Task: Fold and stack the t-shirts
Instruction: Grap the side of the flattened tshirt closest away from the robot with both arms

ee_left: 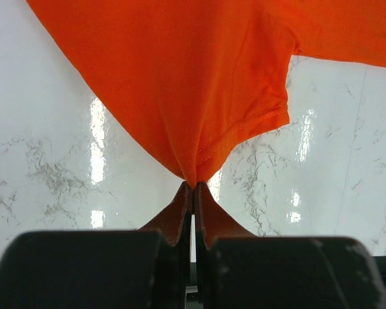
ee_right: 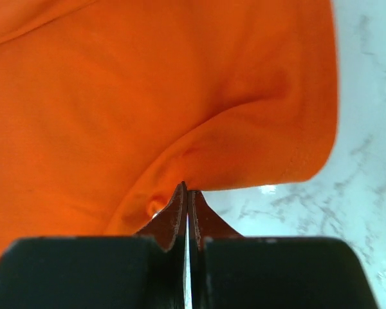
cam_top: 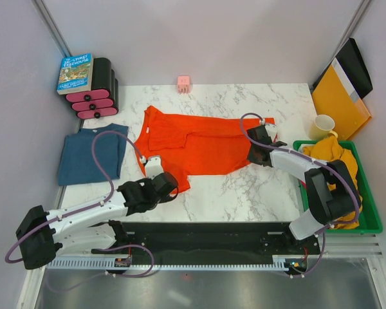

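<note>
— What is closing the place in?

— Pale plain walls are standing on three sides, with metal posts running up the far corners. A white marble table with grey veins is filling the floor of it, and its polish is throwing back the lights in the left wrist view.

— Where is the orange shirt lying?

— It is spreading across the middle of the table, partly folded over itself and rumpled, running from left of centre towards the right.

— And round the edges?

— A green basket is sitting at the right edge, holding a crumpled yellow shirt. A folded blue shirt is lying flat at the left edge, close beside the orange one. A yellow-orange folder is leaning in the far right corner. A black and pink rack is standing in the far left corner, carrying a book. A cream mug is standing between folder and basket, and a small pink block is sitting at the far edge.

— What are the arms doing?

— The left gripper is pinching the shirt's near left edge, fingers fully closed on the cloth. The right gripper is clamping a fold at the shirt's right end, fingers likewise pressed together.
</note>
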`<act>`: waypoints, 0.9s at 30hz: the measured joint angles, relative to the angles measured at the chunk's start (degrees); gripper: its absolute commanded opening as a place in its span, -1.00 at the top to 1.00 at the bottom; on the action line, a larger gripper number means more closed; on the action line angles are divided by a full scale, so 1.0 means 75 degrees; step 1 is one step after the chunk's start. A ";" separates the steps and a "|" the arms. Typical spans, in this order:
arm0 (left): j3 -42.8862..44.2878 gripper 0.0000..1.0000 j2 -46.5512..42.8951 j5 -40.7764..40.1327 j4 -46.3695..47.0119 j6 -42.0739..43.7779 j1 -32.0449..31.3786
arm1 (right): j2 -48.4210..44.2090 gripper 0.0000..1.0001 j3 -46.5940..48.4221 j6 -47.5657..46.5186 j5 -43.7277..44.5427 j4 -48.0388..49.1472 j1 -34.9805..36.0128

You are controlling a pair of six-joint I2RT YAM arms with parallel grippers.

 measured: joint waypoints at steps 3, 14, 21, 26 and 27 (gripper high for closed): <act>-0.0067 0.96 0.0000 0.0012 -0.0003 0.0000 0.0000 | 0.0370 1.00 0.0157 -0.0111 -0.0172 0.0184 0.0178; -0.0096 0.96 0.0154 0.0026 -0.0032 0.0000 0.0000 | 0.1413 -0.11 0.0982 -0.0291 -0.0583 0.0772 0.0402; -0.0096 0.96 0.0350 0.0026 -0.0029 0.0003 0.0000 | 0.0667 -0.45 0.0982 -0.0458 -0.0163 0.0621 0.0455; -0.0096 0.96 0.0396 0.0029 -0.0029 0.0006 0.0000 | -0.0548 -0.36 0.0673 -0.0452 0.0338 0.0597 0.0452; -0.0096 0.97 0.0396 0.0032 -0.0029 0.0006 0.0000 | -0.0694 -0.36 0.0554 -0.0431 0.0420 0.0600 0.0452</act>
